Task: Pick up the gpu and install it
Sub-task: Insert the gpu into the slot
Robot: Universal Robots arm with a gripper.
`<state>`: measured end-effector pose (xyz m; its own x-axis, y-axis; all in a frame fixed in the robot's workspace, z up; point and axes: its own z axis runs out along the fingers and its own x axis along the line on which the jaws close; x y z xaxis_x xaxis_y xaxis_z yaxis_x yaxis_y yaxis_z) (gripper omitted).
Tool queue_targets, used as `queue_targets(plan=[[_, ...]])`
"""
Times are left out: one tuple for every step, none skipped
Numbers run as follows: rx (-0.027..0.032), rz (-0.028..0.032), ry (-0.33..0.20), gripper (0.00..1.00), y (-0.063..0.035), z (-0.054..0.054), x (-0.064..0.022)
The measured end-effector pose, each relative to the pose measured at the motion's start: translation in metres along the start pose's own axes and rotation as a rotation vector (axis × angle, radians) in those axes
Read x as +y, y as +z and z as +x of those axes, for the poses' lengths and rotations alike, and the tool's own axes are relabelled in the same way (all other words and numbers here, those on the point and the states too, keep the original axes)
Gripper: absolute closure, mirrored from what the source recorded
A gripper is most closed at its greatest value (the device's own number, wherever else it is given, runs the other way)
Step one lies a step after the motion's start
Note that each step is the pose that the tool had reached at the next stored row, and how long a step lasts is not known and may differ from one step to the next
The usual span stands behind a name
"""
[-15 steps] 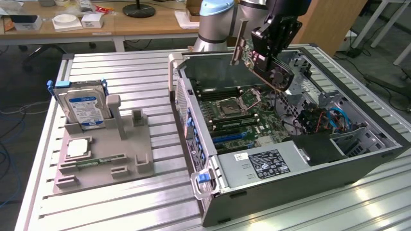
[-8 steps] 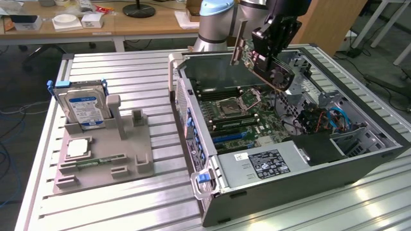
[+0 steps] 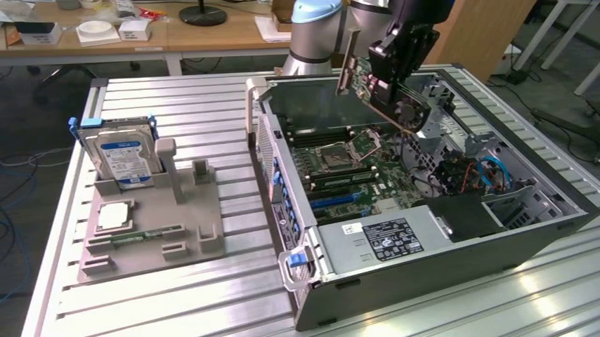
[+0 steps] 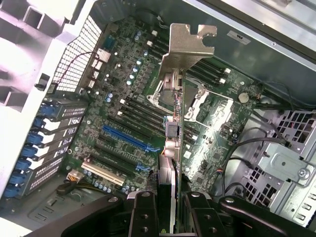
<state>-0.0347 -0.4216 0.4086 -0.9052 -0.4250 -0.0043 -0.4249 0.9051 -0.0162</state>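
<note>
- Exterior view: gripper is clamped on the gpu, jaws nearly together with the card between them.
- gpu is in the air, tilted, above the far part of the open case, not touching the board.
- Its black cooler faces the exterior view's right and its silver bracket stands at the end toward the exterior view's left.
- Case lies on its side on the slatted metal table, open side up, with the CPU socket showing on the board below the card.
- Grey fixture sits on the table at the exterior view's left, well apart from the case.
- A hard drive stands upright in the fixture's far end and a memory stick lies flat near its front.
- Wrist view: gpu is seen edge-on, running out from between the two black fingers, which press on both of its faces.
- Gripper has a narrow gap filled by the card.
- Bracket is at the card's far end, over the CPU socket area.
- Card hangs clear above the board, with the blue slot to one side of it, not under its edge.
- Whether the card lines up with any slot, cannot tell.
</note>
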Motion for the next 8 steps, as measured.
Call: queue_targets(plan=[[-0.0001,0.0000,-0.003,0.73,0.0000,0.0000,0.0000],[-0.0001,-0.0001,-0.006,0.73,0.0000,0.0000,-0.0001],[-0.0002,-0.0001,-0.010,0.73,0.0000,0.0001,-0.0001],[-0.0002,-0.0001,-0.013,0.73,0.0000,0.0001,-0.0002],[-0.0003,-0.0001,-0.016,0.73,0.0000,0.0001,-0.0002],[-0.0004,-0.0001,-0.020,0.73,0.0000,0.0001,-0.0002],[-0.0003,-0.0001,-0.024,0.73,0.0000,0.0001,-0.0002],[-0.0004,-0.0002,-0.027,0.73,0.0000,0.0001,-0.0002]])
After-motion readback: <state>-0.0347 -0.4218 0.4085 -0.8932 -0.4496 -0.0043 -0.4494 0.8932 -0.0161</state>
